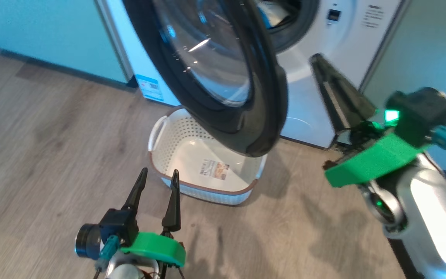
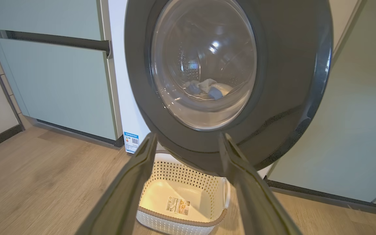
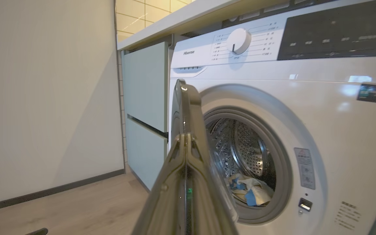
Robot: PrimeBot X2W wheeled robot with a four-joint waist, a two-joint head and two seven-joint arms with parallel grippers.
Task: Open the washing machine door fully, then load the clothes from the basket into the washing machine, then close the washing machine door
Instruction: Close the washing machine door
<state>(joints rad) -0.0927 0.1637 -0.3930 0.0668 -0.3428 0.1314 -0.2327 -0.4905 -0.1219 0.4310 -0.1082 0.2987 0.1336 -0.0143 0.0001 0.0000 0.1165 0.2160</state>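
Washing machine door (image 1: pixel 211 54) stands open, swung out from the washing machine (image 1: pixel 323 81) so that its lower black rim hangs above the basket (image 1: pixel 207 195). In the right wrist view it shows edge-on, roughly square to the machine front.

Clothes (image 3: pixel 250 191) lie in the bottom of the steel drum, a pale heap with blue pieces. They are also visible through the door glass in the left wrist view. The basket sits on the floor (image 1: pixel 52 155) just in front of the machine, beneath the door. It holds nothing but the paper label on its bottom.

Judgement on progress: opening is done, and loading appears complete, since no garment shows in the basket or on the floor. Closing the door is the step outstanding.

Right gripper (image 1: pixel 319 64) has its jaws clenched together with nothing between them. It is raised in front of the machine, to the right of the door's free edge. White machine front shows between the two in the head view, so no contact can be confirmed. Left gripper (image 1: pixel 160 171) has its jaws spread wide and empty, low and near the basket's front wall.

Likely need: a push on the door's outer face. Risk: the rim passes close above the basket.
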